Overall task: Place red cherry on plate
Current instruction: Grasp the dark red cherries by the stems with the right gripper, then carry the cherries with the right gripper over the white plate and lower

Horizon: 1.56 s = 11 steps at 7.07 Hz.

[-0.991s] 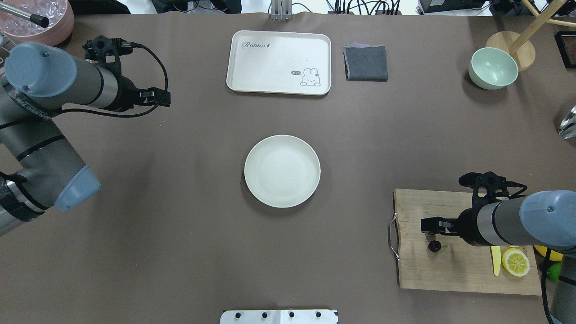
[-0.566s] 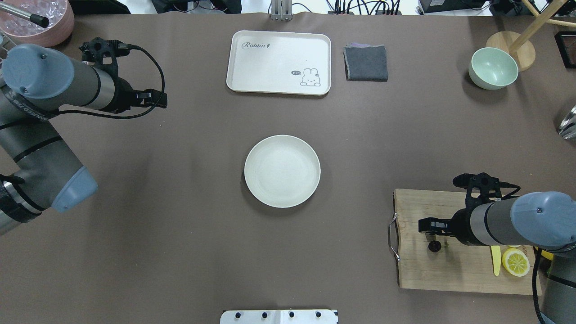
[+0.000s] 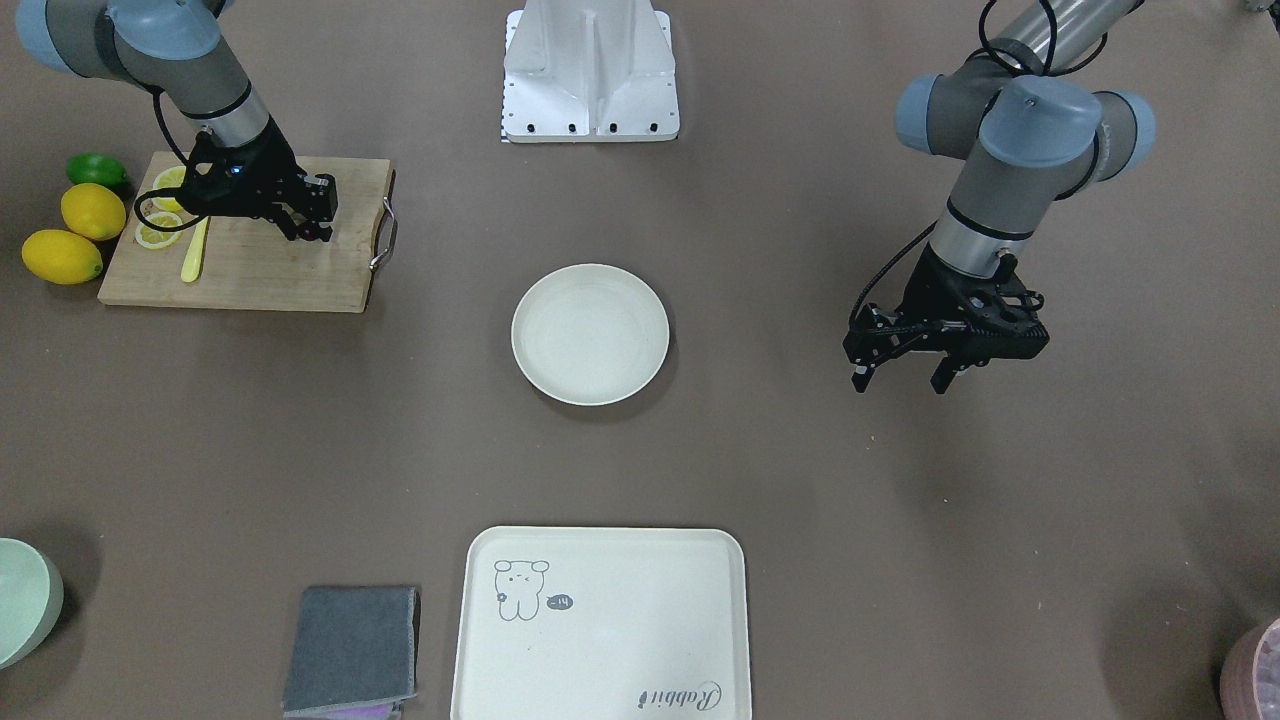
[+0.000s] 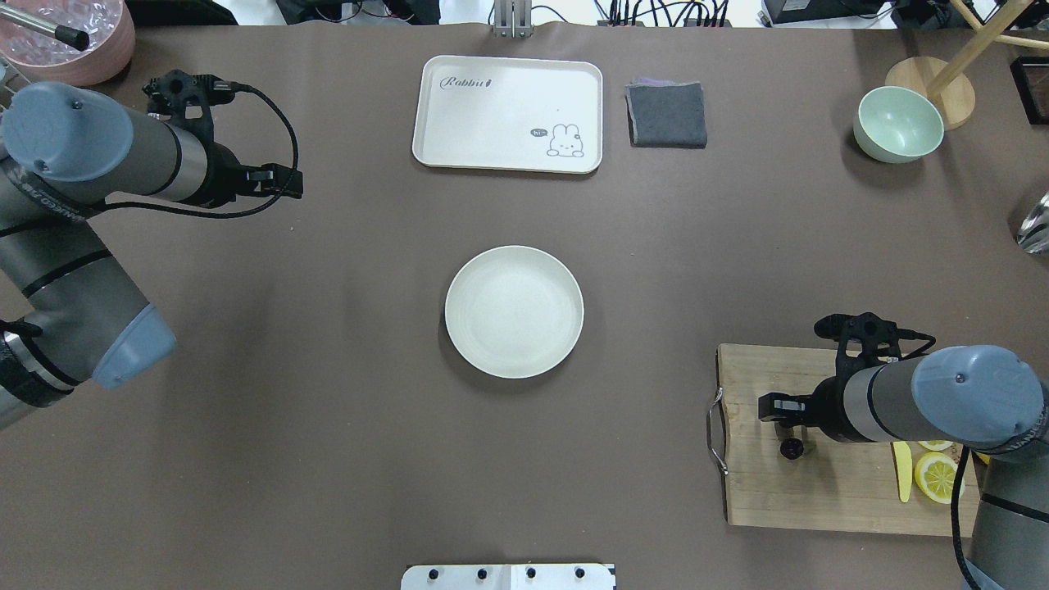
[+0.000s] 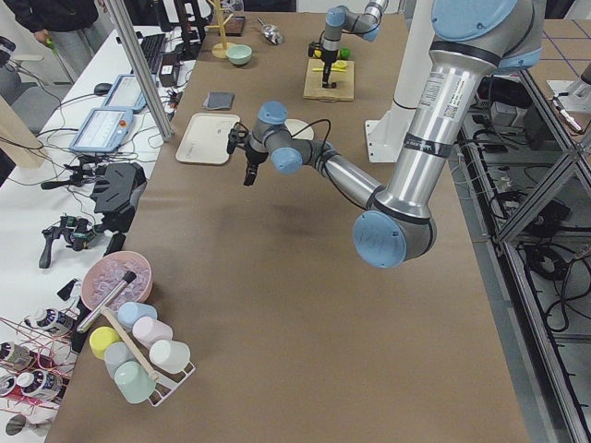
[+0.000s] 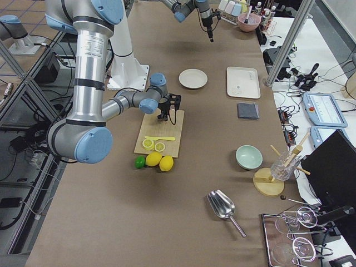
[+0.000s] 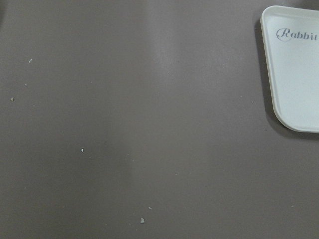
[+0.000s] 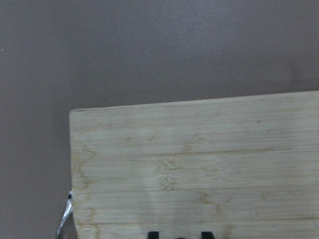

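Observation:
The red cherry [image 4: 792, 447] lies on the wooden cutting board [image 4: 819, 492], small and dark, near the board's handle end. My right gripper [image 4: 784, 419] hangs low right over it, fingers pointing down and open; the right wrist view shows two separate fingertips at its bottom edge above bare board [image 8: 199, 164], with the cherry's dark edge just showing between them. In the front-facing view this gripper [image 3: 311, 232] covers most of the cherry. The round cream plate [image 4: 514, 311] sits empty at the table's middle, well left of the board. My left gripper [image 4: 283, 182] hovers open over bare table, holding nothing.
Lemon slices [image 4: 938, 476] and a yellow knife [image 4: 902, 474] lie on the board's right end; whole lemons [image 3: 62, 255] and a lime [image 3: 96, 169] sit beside it. A rabbit tray [image 4: 508, 113], grey cloth [image 4: 666, 114] and green bowl [image 4: 898, 124] line the far edge.
My right gripper has sunk lower and shifted slightly left over the cherry, which stays put. The left arm drew back a little to the left.

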Available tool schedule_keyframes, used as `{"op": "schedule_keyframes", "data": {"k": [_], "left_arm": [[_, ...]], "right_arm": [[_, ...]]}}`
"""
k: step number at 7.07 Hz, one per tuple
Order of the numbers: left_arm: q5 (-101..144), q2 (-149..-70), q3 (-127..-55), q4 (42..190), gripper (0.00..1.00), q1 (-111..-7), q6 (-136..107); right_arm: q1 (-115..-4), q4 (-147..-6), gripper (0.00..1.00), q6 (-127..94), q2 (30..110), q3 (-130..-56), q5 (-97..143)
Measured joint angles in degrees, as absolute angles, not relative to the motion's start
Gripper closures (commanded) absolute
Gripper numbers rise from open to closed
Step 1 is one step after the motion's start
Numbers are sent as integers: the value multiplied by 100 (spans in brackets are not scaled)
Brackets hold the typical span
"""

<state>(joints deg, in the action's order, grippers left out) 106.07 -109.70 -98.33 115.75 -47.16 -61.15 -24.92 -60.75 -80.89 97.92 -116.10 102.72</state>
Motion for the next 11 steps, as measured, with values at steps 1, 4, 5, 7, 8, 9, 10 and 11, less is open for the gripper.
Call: {"op": "schedule_keyframes", "data": {"k": [1, 4, 5, 7, 8, 9, 10, 11], "left_arm": [[10608, -10969, -9838, 11578, 2, -4718, -6111], [10608, -10966, -9839, 11582, 2, -4737, -6071], [10615, -10935, -9817, 11580, 2, -4821, -5917], [10655, -10754, -9748, 11583, 2, -5173, -5277], [10669, -10632, -9731, 11586, 2, -5357, -4996], [10729, -10473, -9722, 11588, 2, -5583, -4665], [10921, -10256, -9711, 11588, 2, -5896, -4192], [11160, -10023, -9699, 11591, 2, -6236, -3757]], "right_arm": [[-2539, -6079, 100, -8085, 9799, -11629, 10276], [-2949, -6246, 100, -8043, 9678, -11899, 10622], [-3133, -6603, 100, -8034, 9304, -11954, 10859], [-3288, -8006, 100, -7997, 7839, -11800, 10982], [-3306, -8502, 100, -7984, 7073, -11514, 10959], [-3310, -8710, 100, -7950, 6454, -11099, 10900], [-3312, -8767, 100, -7864, 5970, -10648, 10819], [-3310, -8766, 100, -7779, 5623, -10254, 10772]]}}
